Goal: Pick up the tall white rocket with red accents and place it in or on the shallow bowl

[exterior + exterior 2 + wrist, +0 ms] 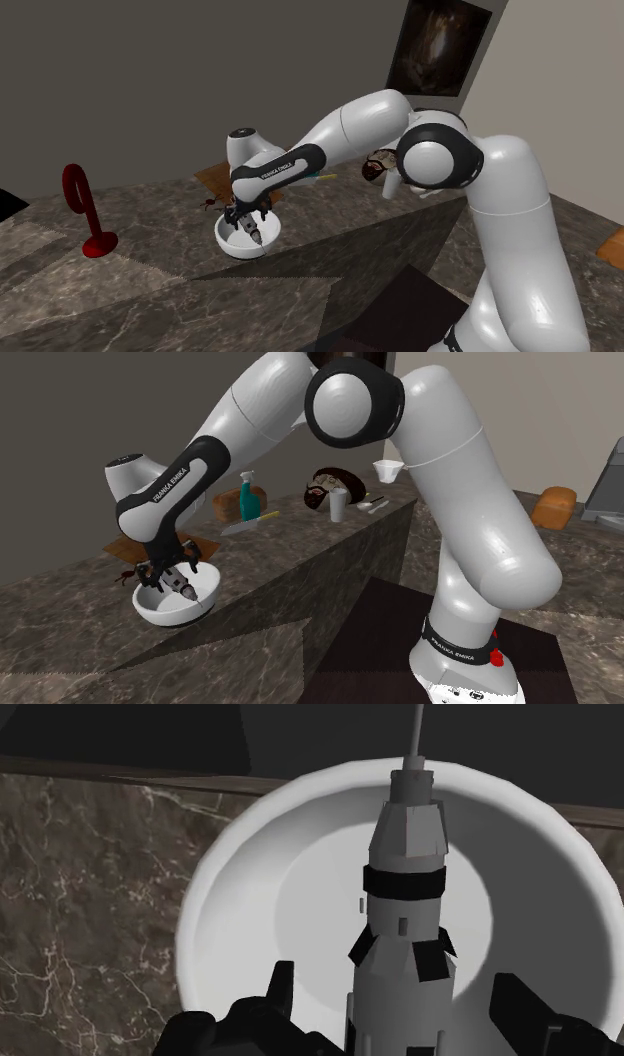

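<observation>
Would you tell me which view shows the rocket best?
The wrist view: the rocket shows close, its black bands and fins plain, over the bowl, between fingers that stand apart from it. The shoulder and second exterior views show the rocket small, in the bowl, partly hidden by the fingers.

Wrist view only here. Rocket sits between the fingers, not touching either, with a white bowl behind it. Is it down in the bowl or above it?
Observer: In the second exterior view the rocket lies tilted inside the bowl, nose toward that view's lower right. I can't tell whether it touches the bottom.
Operator: Anything close to the bowl?
Observer: A small dark brown thing lies on the counter just behind the bowl. I can't tell what it is.
Operator: Rest of the counter?
Observer: In the shoulder view a red stand-like object stands well off toward that view's left.
</observation>
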Tool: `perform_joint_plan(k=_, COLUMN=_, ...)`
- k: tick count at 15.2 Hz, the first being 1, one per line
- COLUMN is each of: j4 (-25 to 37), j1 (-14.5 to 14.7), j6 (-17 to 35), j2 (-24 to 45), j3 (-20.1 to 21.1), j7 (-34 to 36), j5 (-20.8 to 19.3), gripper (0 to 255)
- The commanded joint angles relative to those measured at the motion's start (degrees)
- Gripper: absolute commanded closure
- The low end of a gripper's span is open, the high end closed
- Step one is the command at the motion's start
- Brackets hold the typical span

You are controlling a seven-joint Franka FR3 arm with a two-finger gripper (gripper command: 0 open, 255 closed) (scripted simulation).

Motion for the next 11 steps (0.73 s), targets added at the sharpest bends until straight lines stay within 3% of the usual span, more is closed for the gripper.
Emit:
perform_joint_plan(k=1, j4=0.3, j1=0.2, j6=-2.0, j2=-1.7, j3=0.1, j7=-0.1, j5=0.1, gripper=0)
perform_joint_plan(k=3, j4=1.0, j1=0.4, j6=-4.6, j2=-3.5, j3=0.2, j7=-0.2, j5=0.2, gripper=0)
perform_joint_plan(k=11, j4=1.0, j1=0.4, j6=-4.6, j2=-3.5, j3=0.2, j7=-0.2, j5=0.2, gripper=0)
